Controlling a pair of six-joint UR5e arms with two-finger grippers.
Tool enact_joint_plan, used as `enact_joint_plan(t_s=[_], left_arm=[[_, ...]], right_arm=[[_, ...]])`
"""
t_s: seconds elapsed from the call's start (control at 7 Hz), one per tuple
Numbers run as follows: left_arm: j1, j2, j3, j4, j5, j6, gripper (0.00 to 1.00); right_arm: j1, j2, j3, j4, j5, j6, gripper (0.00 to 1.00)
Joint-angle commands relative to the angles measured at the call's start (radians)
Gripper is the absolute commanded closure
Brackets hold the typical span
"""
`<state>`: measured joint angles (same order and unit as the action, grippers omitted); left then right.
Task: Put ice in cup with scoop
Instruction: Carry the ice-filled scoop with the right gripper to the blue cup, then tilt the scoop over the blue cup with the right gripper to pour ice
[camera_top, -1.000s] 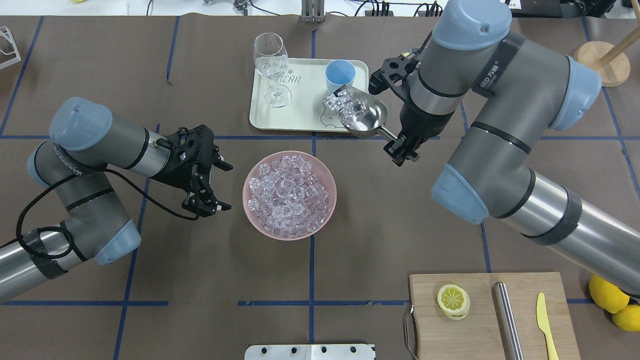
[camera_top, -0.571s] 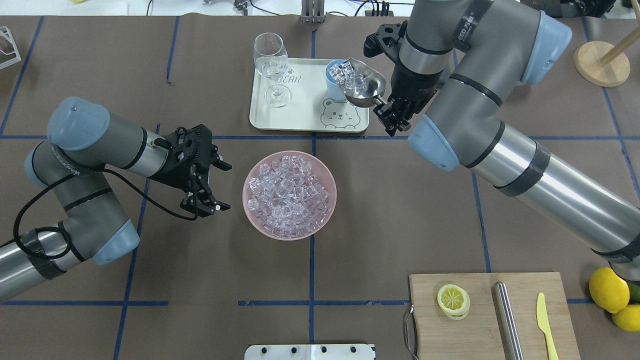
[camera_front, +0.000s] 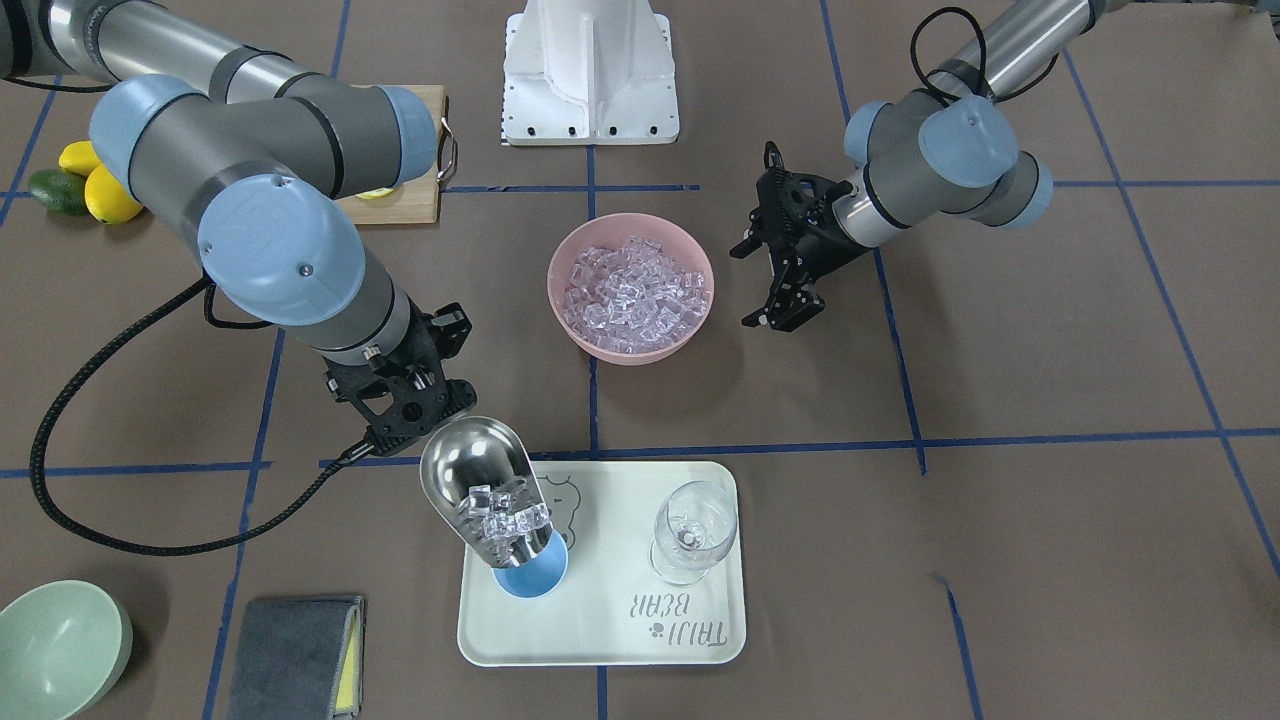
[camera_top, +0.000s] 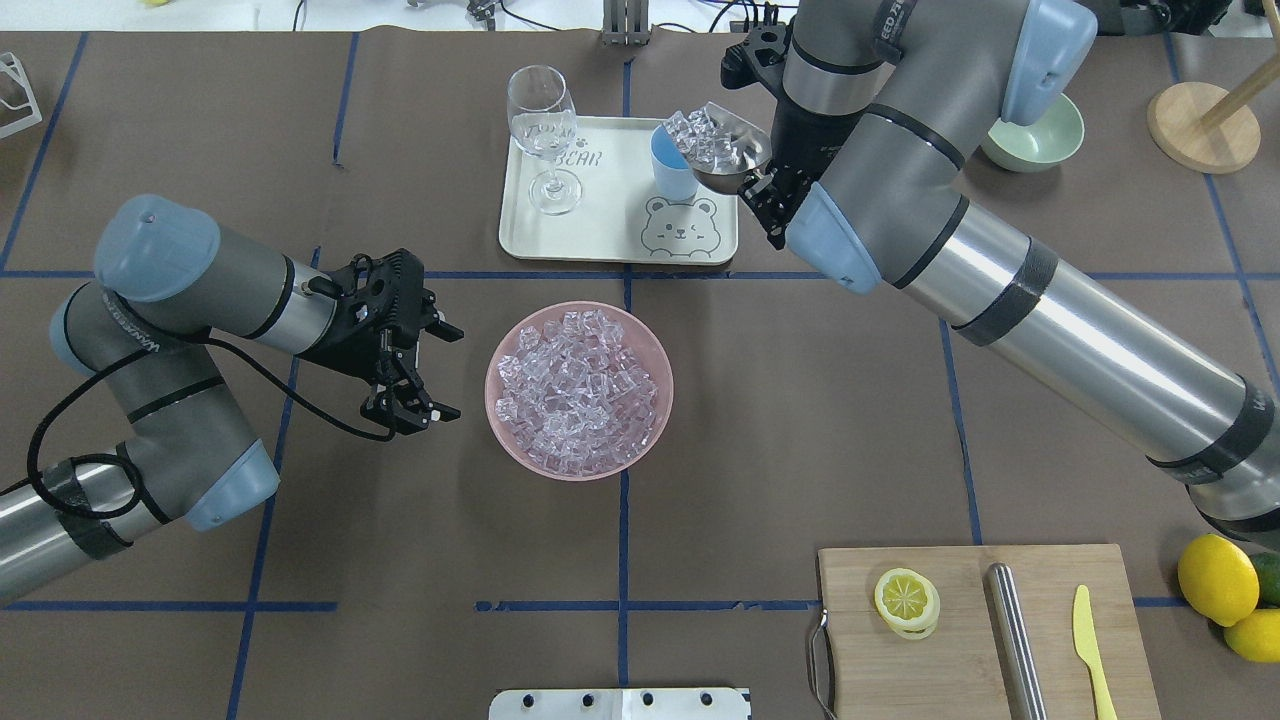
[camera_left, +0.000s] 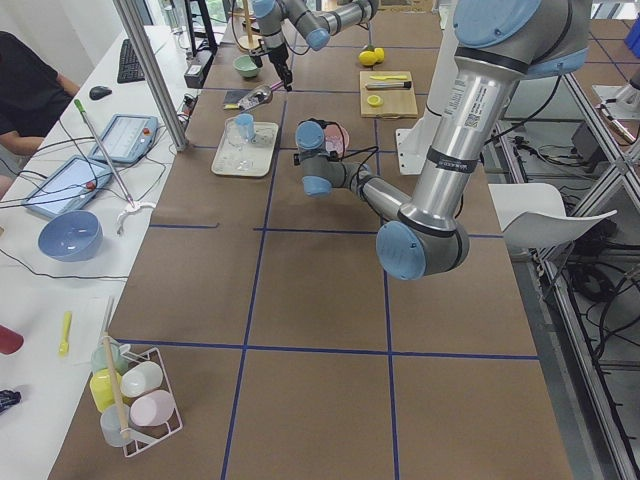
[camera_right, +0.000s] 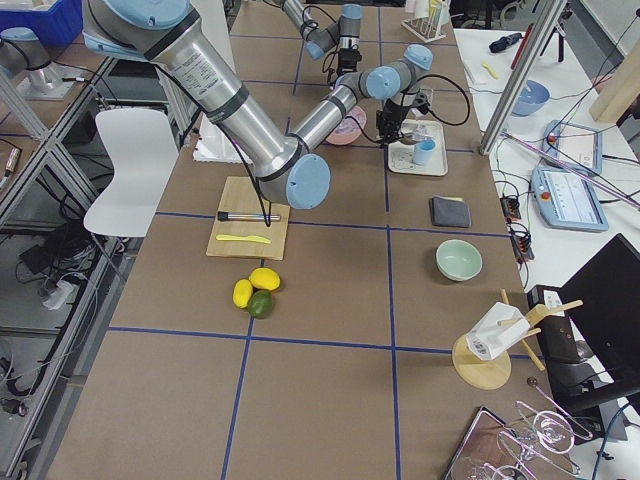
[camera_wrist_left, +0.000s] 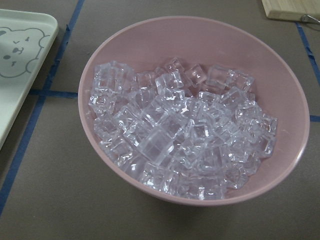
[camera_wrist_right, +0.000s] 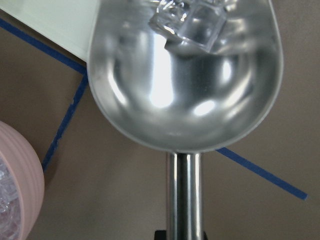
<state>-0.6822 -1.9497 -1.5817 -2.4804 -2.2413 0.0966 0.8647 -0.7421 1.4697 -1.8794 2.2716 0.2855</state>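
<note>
The right gripper (camera_top: 768, 197) is clamped on the short handle of the scoop (camera_front: 478, 478), which is tipped mouth-down over the cup (camera_front: 532, 580). The ice (camera_front: 503, 518) in the scoop is bunched at its front lip, right above the cup's opening (the scoop covers most of that opening, so I cannot tell whether any cube lies inside). The cup stands upright on a cream tray (camera_top: 600, 225) with a bear drawing. A clear wine glass (camera_top: 543, 125) stands on the same tray, apart from the cup. The left gripper (camera_top: 448, 372) hovers with its jaws spread wide and nothing between them. It is just beside a pink bowl (camera_top: 492, 395) heaped with more ice on the tabletop (camera_top: 800, 420), and does not touch it. The bowl sits nearer the robot than the tray. In the right wrist view the rear half of the scoop's trough is bare polished metal.
</note>
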Motion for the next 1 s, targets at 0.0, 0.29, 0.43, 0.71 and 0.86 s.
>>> enact_joint_plan(t_s=[0.0, 0.29, 0.43, 0.71, 0.86], left_arm=[[0.001, 0.000, 0.002, -0.002, 0.000, 0.000, 0.00], [0.001, 0.000, 0.003, -0.002, 0.000, 0.000, 0.00], [0.001, 0.000, 0.003, -0.002, 0.000, 0.000, 0.00], [0.003, 0.002, 0.005, -0.002, 0.000, 0.000, 0.00], [0.003, 0.002, 0.005, -0.002, 0.000, 0.000, 0.00]], right_arm=[[0.003, 0.003, -0.002, -0.042, -0.007, -0.012, 1.00], [0.007, 0.080, -0.061, -0.133, -0.029, -0.063, 1.00], [0.005, 0.107, -0.081, -0.159, -0.049, -0.095, 1.00], [0.005, 0.128, -0.114, -0.187, -0.078, -0.181, 1.00], [0.005, 0.170, -0.155, -0.226, -0.093, -0.210, 1.00]])
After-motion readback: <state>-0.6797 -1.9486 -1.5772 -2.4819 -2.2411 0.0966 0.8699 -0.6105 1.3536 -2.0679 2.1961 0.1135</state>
